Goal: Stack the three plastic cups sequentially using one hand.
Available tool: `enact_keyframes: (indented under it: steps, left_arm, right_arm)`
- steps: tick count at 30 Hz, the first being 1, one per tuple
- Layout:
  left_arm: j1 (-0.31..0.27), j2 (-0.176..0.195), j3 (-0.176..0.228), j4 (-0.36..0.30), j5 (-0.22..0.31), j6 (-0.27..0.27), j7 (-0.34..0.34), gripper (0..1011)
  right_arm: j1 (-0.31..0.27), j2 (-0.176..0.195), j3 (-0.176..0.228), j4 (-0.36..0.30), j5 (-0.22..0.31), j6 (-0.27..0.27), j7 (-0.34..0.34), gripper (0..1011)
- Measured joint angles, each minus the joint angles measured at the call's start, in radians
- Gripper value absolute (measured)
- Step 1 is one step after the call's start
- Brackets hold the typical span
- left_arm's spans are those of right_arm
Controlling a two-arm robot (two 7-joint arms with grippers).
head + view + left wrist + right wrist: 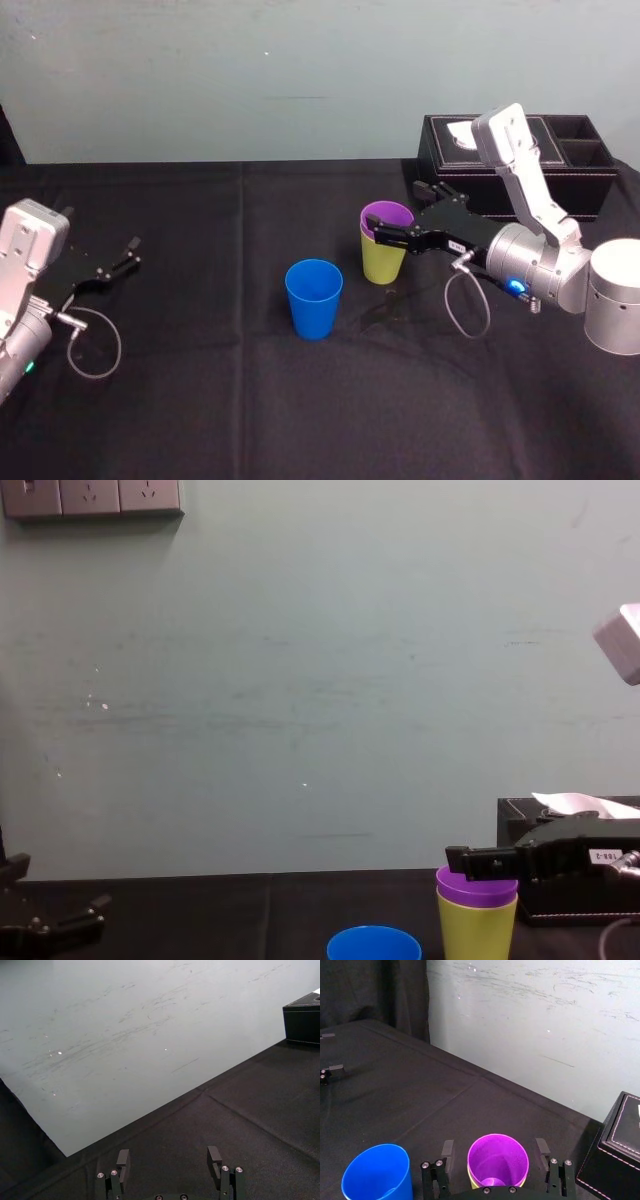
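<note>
1 matte black tablecloth (200, 400) spreads before you; a stitched black tissue box (585, 185) sits far right. Your right gripper (494, 1151) straddles the smooth tapered purple cup (387, 214), jaws wide, gripping nothing; the right wrist view reveals gaps each side that the head view hides. That cup nests in the yellow-green cup (383, 262); the blue cup (314, 298) stands apart, left. Your left gripper (169, 1156) idles far left, spread, empty.

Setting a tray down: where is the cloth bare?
Bare: the cloth between the left gripper and the blue cup, and the near strip before that cup. Crowded: the right gripper around the purple cup in the yellow-green cup, by the black box.
</note>
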Motion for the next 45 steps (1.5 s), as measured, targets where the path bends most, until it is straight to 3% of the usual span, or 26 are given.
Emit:
enact_keyframes:
  steps: [4, 11, 24, 28, 33, 39, 45]
  left_arm:
    - [0.0, 0.0, 0.0, 0.0, 0.0, 0.0, 0.0, 1010]
    - [0.0, 0.0, 0.0, 0.0, 0.0, 0.0, 0.0, 1010]
    - [0.0, 0.0, 0.0, 0.0, 0.0, 0.0, 0.0, 1010]
    - [0.0, 0.0, 0.0, 0.0, 0.0, 0.0, 0.0, 1010]
    - [0.0, 0.0, 0.0, 0.0, 0.0, 0.0, 0.0, 1010]
    - [0.0, 0.0, 0.0, 0.0, 0.0, 0.0, 0.0, 1010]
    - [0.0, 0.0, 0.0, 0.0, 0.0, 0.0, 0.0, 1010]
  right_arm:
    - [-0.002, 0.001, 0.003, -0.005, 0.0, -0.004, -0.001, 1004]
    - [-0.046, 0.029, 0.031, -0.071, 0.014, -0.025, -0.004, 1004]
    - [-0.184, 0.137, 0.06, -0.227, 0.076, -0.061, 0.066, 1004]
    - [-0.23, 0.171, 0.052, -0.259, 0.096, -0.082, 0.092, 1004]
    - [-0.259, 0.186, 0.035, -0.27, 0.105, -0.096, 0.1, 1004]
    - [-0.274, 0.187, 0.001, -0.262, 0.096, -0.105, 0.099, 1004]
    - [-0.266, 0.165, -0.035, -0.222, 0.077, -0.102, 0.092, 1004]
